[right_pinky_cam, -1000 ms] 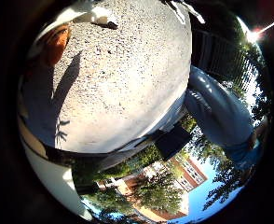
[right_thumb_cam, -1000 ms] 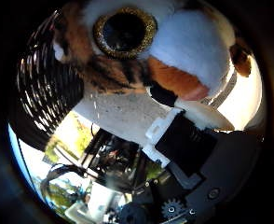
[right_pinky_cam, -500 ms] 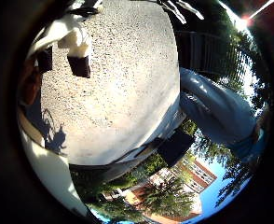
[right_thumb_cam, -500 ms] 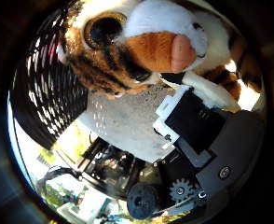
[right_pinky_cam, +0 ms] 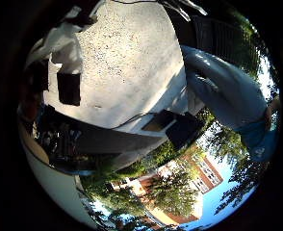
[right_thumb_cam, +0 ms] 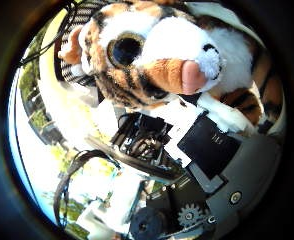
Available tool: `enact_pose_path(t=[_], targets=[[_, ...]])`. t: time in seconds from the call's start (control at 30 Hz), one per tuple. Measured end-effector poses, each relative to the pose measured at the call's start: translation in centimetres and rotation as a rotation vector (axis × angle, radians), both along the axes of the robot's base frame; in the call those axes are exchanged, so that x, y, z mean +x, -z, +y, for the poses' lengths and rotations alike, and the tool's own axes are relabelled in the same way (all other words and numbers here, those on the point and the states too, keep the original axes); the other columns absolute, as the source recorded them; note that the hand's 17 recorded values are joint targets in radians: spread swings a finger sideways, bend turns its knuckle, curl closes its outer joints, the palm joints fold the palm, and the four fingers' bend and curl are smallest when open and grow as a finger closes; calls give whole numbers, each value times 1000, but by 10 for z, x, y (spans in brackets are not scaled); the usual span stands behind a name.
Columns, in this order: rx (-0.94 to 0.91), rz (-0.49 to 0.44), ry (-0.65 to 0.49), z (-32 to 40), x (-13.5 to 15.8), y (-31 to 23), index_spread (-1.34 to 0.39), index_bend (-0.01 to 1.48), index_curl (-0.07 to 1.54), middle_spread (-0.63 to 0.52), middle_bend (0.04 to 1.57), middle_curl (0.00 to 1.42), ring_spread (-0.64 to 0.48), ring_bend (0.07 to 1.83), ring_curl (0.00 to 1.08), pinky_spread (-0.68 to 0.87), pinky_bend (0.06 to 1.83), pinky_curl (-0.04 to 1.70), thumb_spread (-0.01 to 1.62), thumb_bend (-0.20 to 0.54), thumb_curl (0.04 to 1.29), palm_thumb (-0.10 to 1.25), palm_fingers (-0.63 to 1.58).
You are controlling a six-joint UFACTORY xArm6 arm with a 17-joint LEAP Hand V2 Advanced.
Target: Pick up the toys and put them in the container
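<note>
Close against the palm sits the plush tiger toy [right_thumb_cam: 157, 65], its face filling the view; the hand [right_thumb_cam: 207, 150] has its fingers curled around it, holding it.

Thumb-side palm camera tight against plush tiger [right_thumb_cam: 157, 65]; little-finger-side toward gravel ground [right_pinky_cam: 132, 62].

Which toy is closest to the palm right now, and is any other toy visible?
The tiger plush: orange, white, black-striped, filling the thumb-side view against the hand. No other toy shows.
</note>
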State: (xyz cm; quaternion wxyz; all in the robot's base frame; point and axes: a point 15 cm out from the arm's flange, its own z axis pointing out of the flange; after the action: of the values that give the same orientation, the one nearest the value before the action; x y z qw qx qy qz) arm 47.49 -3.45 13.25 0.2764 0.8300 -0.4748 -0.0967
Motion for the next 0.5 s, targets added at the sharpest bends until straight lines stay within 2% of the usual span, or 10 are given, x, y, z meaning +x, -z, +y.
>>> enact_pose_path(t=[0.2, 0.37, 0.5], targets=[[32, -116, -69, 36, -27, -102, -990, 1026, 201, -315, 1151, 1226, -117, 1492, 875, 156, 1577, 873, 1130, -11, 783, 1023, 763], [166, -109, -69, 99, -50, -123, -993, 1051, 216, -312, 1171, 1235, -117, 1505, 872, 148, 1596, 884, 1133, -10, 815, 1011, 748], [305, -183, -68, 167, -34, -154, -992, 1063, 229, -309, 1180, 1239, -116, 1515, 870, 146, 1616, 890, 1135, -10, 836, 1005, 740]])
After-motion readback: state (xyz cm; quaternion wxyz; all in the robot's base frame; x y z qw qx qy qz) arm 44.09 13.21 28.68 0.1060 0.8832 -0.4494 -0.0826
